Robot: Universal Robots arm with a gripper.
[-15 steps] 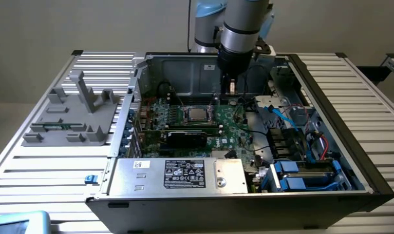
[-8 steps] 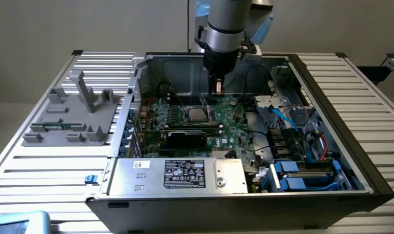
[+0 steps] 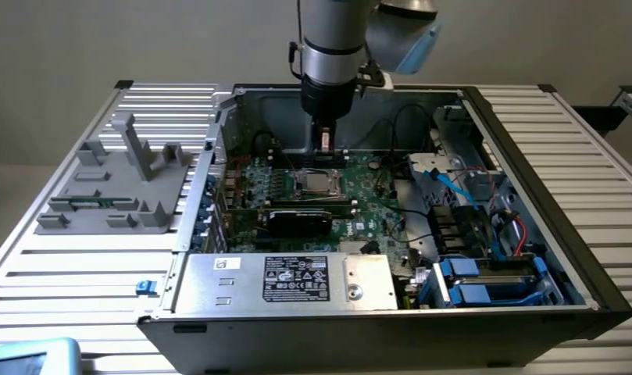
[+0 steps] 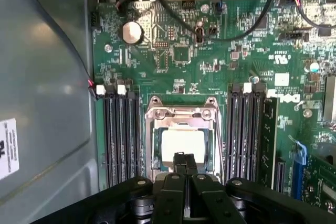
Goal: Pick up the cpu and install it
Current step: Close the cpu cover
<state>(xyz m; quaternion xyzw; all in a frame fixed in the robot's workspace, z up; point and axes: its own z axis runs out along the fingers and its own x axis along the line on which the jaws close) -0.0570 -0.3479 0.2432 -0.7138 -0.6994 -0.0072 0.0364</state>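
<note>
Arm (image 3: 331,39): a smooth silver-grey tube with a pale blue joint cap (image 3: 415,43) on the exterior view's right. Below the tube sits a black cylindrical wrist (image 3: 322,98), and a thin black cable (image 3: 294,58) runs down the side. Claw (image 4: 181,157): glossy black links (image 4: 210,198), hinged on round pivots (image 4: 137,183) with pale centres, narrowing toward the end.

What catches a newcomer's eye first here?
The open dark metal computer case on the slatted table, with the silver robot arm reaching in. Its black tool hangs over the shiny silver square cpu, lying in the metal-framed socket on the green motherboard. A grey plastic fixture block stands at the exterior view's left.
</note>
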